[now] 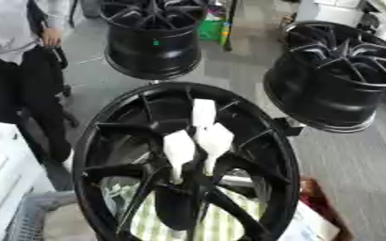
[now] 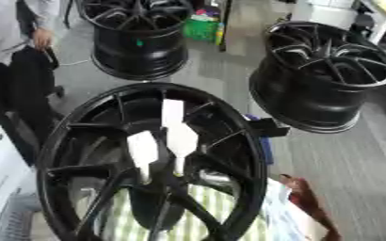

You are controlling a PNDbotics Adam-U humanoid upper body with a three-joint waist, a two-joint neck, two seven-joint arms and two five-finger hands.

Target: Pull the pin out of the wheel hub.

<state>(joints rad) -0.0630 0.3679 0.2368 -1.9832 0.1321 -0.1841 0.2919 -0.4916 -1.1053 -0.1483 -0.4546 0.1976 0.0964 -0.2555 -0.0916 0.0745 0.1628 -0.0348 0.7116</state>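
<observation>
Grey floor [image 1: 229, 70], two black wheels [image 1: 151, 40] beyond wheel hub [image 1: 254, 122]

The setting is appearing to be a wheel workshop or an industrial test area. Three black alloy wheels are occupying the floor space: a large wheel hub [image 1: 186, 162] is filling the lower centre of the frame, a second wheel [image 1: 153, 37] is standing at the upper centre, and a third wheel [image 1: 341, 75] is sitting at the upper right. A grey carpet-tiled floor [image 1: 229, 70] is running between them. A green container [image 2: 200, 29] is standing near the top centre. White cabinets [image 1: 3, 174] are showing at the lower left edge, and a grey mesh basket [image 1: 31, 216] is sitting in the lower left corner.
</observation>
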